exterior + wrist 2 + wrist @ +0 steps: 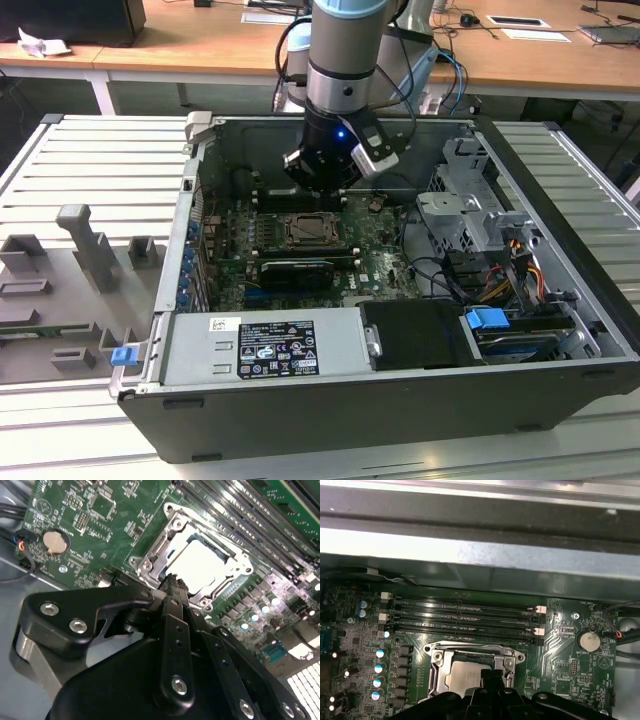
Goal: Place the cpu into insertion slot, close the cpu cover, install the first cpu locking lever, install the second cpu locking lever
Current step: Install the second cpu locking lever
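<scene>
Open computer case (560, 330) lying on a ribbed metal table (90, 160), green motherboard (380, 245) exposed inside. Arm (345, 50) descends into the case from above; gripper (172, 587) hangs just above the insertion slot (150, 555), fingers (175, 625) pressed together into one narrow black tip, holding nothing visible. The tip sits over the slot's rim at one edge; whether it touches cannot be told. Cpu (202, 562), pale silver-beige square, lies seated flat in the slot, seen in both wrist views (462, 675). Cpu cover (220, 542), thin silver frame, lies down around the chip, which shows through its central cutout. Long black memory slots (465, 617) run in parallel just beside the socket; round coin battery (588, 641) sits on the board near them. Grey power supply (270, 345) with label occupies the case's near side in the exterior view; blue tab (488, 322) lies toward the exterior view's right.
</scene>
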You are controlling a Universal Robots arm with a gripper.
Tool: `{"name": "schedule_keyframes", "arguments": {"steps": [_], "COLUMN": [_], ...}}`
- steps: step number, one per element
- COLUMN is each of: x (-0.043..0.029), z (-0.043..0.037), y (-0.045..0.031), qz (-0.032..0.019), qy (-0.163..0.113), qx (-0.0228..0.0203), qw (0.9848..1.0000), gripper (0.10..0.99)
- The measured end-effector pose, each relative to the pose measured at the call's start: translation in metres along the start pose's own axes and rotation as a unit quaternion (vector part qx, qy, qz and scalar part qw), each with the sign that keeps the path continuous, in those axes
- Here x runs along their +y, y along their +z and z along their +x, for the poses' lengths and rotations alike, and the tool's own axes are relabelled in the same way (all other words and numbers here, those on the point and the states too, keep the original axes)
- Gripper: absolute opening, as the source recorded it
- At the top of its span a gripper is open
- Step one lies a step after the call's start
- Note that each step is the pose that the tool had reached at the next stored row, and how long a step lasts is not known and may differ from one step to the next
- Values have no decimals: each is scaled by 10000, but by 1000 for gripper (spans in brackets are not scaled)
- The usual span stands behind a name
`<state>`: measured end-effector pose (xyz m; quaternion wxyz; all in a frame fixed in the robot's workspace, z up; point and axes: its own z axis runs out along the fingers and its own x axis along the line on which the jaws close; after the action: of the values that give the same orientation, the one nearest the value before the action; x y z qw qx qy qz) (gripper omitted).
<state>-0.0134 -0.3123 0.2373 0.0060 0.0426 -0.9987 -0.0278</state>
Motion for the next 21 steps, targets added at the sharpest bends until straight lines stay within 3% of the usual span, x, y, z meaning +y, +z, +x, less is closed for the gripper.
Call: {"name": "schedule_keyframes", "arguments": {"steps": [5,7,21], "x": [-116,-113,-199], "z": [11,12,20], "y": [-10,-98,-107], "qz": [-1,-1,-1], "qy": [1,1,1], "qx": [0,0,0], "qw": [10000,10000,10000], "gripper": [106,106,106]}}
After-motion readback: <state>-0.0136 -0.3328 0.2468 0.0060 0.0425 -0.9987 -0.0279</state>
